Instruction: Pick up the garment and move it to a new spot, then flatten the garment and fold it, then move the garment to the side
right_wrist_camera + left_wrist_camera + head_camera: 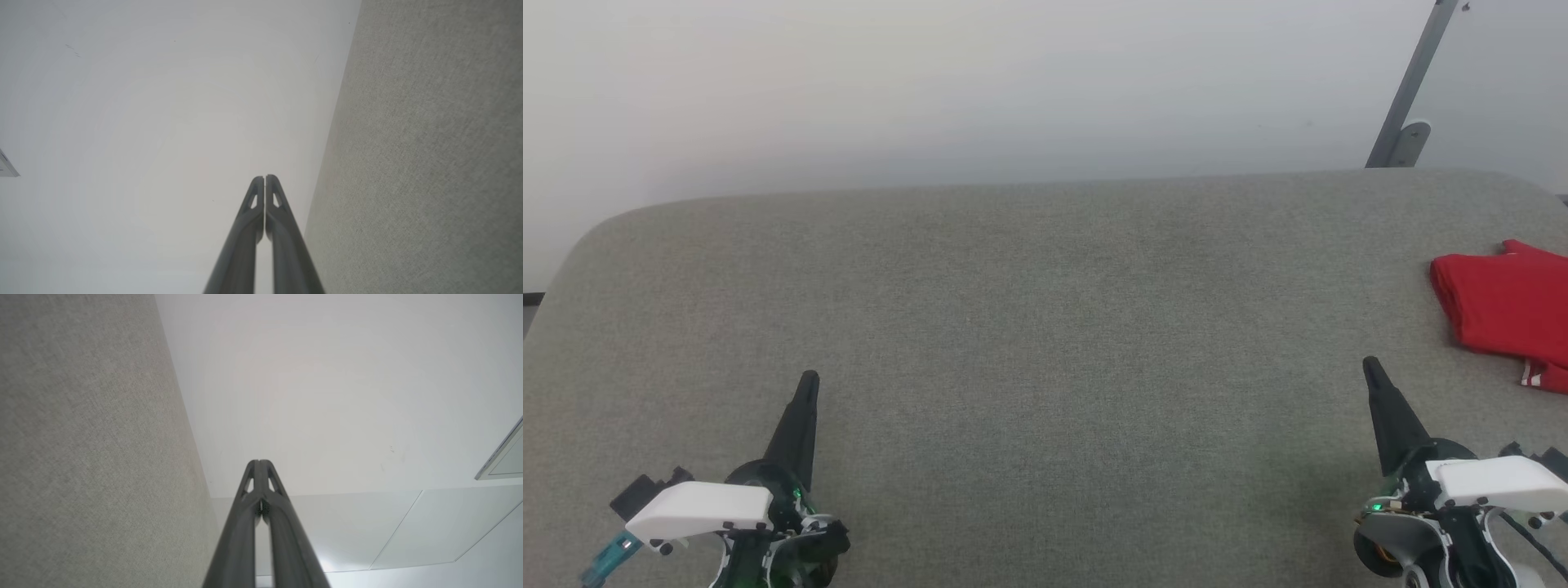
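Resting forward-right of the clenched right end effector [1372,369], the folded bright red jersey garment [1503,302] lies far from the clenched left end effector [809,382].

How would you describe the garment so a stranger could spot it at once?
On the wide grey fabric-covered table, look to its right side, just beyond the right pincer. The garment lies there folded, bright red with a white striped band at its near corner, the one splash of colour on the grey surface.

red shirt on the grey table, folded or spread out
Folded: the bright red jersey shirt lies as a compact, layered block, partly out of frame.
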Controlling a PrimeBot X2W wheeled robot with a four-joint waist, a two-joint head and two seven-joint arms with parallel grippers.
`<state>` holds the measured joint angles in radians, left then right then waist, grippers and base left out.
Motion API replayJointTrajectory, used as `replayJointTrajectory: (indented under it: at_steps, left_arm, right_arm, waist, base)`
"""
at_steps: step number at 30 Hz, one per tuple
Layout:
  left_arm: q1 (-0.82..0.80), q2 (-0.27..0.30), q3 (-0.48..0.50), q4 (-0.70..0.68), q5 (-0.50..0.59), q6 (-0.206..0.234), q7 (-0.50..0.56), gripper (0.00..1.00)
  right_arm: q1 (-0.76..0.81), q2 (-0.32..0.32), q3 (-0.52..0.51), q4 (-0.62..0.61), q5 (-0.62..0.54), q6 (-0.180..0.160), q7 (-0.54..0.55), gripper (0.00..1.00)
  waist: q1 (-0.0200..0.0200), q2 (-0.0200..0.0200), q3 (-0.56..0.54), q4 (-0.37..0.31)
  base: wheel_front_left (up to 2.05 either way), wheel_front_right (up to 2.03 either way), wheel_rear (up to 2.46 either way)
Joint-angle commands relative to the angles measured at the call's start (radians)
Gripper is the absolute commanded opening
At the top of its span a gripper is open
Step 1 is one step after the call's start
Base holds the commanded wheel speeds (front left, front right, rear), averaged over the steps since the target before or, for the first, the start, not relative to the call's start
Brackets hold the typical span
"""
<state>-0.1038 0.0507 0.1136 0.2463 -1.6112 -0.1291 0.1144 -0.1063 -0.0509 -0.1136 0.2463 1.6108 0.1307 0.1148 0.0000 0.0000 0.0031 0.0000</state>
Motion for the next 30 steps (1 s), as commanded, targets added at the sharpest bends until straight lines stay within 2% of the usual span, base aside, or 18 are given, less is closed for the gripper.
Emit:
replayJointTrajectory:
  at_steps: [1,30]
  left_arm:
    - [-0.011,-0.002,0.000,-0.001,-0.003,-0.003,0.003,0.00]
    - [-0.011,-0.002,0.000,-0.001,-0.003,-0.003,0.003,0.00]
  right_arm:
    - [-0.005,0.004,-0.001,-0.004,0.004,0.000,0.002,0.00]
    - [-0.005,0.004,-0.001,-0.004,0.004,0.000,0.002,0.00]
  waist:
    - [0.0000,0.0000,0.000,0.000]
    - [0.0000,0.0000,0.000,0.000]
  base:
    - [0.00,0.00,0.00]
    - [0.00,0.00,0.00]
